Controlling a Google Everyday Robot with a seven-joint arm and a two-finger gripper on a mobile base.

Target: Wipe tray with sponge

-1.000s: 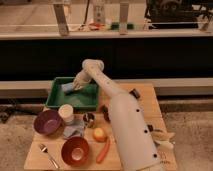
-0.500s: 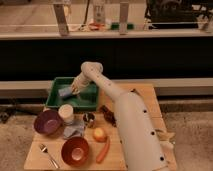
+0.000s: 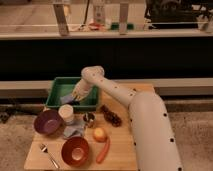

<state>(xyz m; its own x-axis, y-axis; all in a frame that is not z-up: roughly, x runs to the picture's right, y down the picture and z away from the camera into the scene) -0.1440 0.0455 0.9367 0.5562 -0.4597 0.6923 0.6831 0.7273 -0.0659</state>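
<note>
A green tray (image 3: pixel 57 89) sits at the back left of the wooden table (image 3: pixel 122 152). My gripper (image 3: pixel 75 96) reaches down into the tray near its front wall, at the end of the white arm (image 3: pixel 115 92) that comes in from the right. It is shut on a pale blue sponge (image 3: pixel 66 100), which rests low on the tray floor at the front left. The arm hides part of the tray's right side.
In front of the tray stand a purple bowl (image 3: pixel 47 121), a white cup (image 3: pixel 66 114) and a small metal cup (image 3: pixel 89 119). Grapes (image 3: pixel 111 116), an orange fruit (image 3: pixel 100 134), a carrot (image 3: pixel 103 150), a red bowl (image 3: pixel 76 151), a fork (image 3: pixel 48 155) and a blue cloth (image 3: pixel 74 131) also lie on the table.
My gripper and the sponge have moved together from the tray's middle toward its front left, nearer the camera.
</note>
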